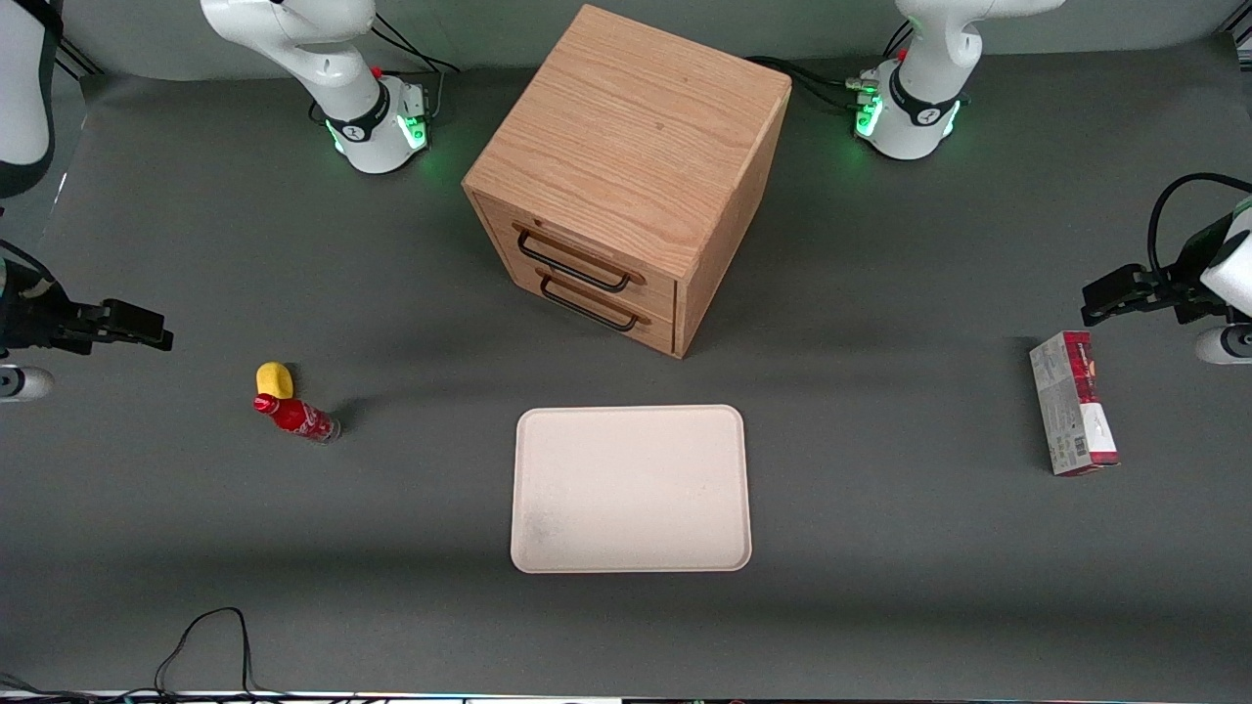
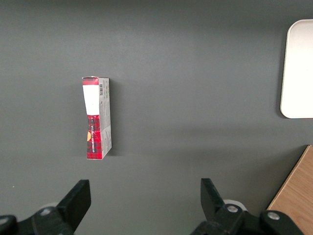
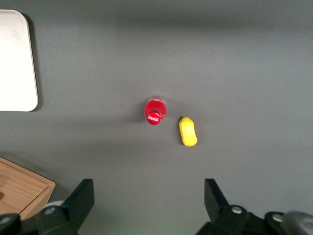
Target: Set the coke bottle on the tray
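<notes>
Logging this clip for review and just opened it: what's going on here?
Nothing is being handled yet. The gripper hangs open above the table at the working arm's end, holding nothing. The coke bottle stands on the table right beside a yellow lump, apart from the tray. The tray lies bare in front of the wooden drawer cabinet. A red-and-grey carton lies toward the parked arm's end.

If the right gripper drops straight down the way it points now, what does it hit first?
Probably bare table. The gripper, open, hangs above the mat; the coke bottle and yellow lump sit just ahead of its fingers, apart from them, though depth is unclear.
</notes>
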Motion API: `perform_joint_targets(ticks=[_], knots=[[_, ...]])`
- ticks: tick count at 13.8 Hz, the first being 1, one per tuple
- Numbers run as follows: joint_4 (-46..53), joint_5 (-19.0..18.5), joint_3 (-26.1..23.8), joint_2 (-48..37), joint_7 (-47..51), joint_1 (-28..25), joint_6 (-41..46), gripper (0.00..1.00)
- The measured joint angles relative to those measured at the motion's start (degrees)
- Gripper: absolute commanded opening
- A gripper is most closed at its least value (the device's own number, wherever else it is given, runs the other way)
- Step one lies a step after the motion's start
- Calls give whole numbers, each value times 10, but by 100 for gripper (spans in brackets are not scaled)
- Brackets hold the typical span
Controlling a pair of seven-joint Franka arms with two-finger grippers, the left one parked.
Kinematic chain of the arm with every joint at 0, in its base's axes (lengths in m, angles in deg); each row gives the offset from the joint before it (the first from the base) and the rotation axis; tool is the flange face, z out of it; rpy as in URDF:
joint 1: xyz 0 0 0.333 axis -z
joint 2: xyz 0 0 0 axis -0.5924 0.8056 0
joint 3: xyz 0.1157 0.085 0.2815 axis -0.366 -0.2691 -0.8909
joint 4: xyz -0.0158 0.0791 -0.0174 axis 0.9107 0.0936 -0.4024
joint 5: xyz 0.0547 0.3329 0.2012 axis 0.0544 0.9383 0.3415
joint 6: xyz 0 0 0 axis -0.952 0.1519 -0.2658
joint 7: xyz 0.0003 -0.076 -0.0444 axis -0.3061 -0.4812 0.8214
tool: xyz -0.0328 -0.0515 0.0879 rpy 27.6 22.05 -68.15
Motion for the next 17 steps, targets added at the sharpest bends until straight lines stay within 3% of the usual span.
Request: perform_joint_targets(ticks=[5,13,17], knots=[[-25,2,0,13,0,-3,-53,100],[-267,5,0,12,0,-4,-317,100],[-322,5,0,9,0,-4,-377,100]])
